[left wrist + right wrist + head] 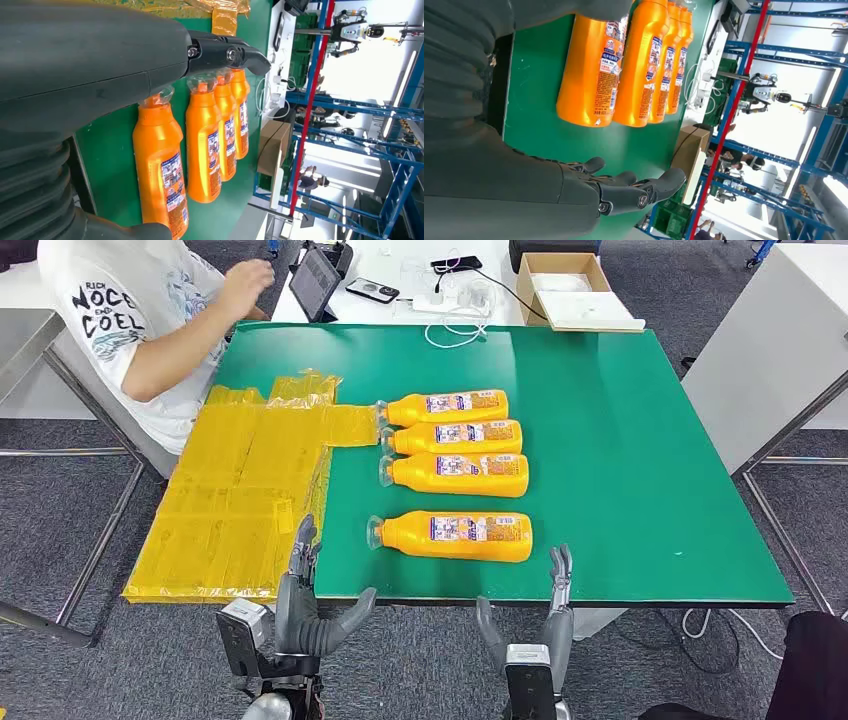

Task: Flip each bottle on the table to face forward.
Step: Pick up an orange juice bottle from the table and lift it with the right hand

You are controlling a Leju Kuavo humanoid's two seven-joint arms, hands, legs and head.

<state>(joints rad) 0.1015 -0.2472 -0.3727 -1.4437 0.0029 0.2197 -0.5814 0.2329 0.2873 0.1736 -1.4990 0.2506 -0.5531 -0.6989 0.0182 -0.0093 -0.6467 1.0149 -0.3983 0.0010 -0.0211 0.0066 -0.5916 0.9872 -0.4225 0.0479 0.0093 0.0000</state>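
Four bottles were laid on their sides on the table (650, 490): three (452, 438) close together, the fourth (455, 536) apart, nearer the front edge. Film sheets (240, 505) were spread left of them.

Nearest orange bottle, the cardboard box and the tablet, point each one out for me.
nearest orange bottle (455, 536), head view, on its label.
cardboard box (540, 292), head view, on its left wall.
tablet (314, 284), head view, on its dark screen.

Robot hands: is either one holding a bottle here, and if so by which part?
Nothing is held. The left hand and right hand are both open at the near table edge, short of the nearest bottle, which lies flat on the table.
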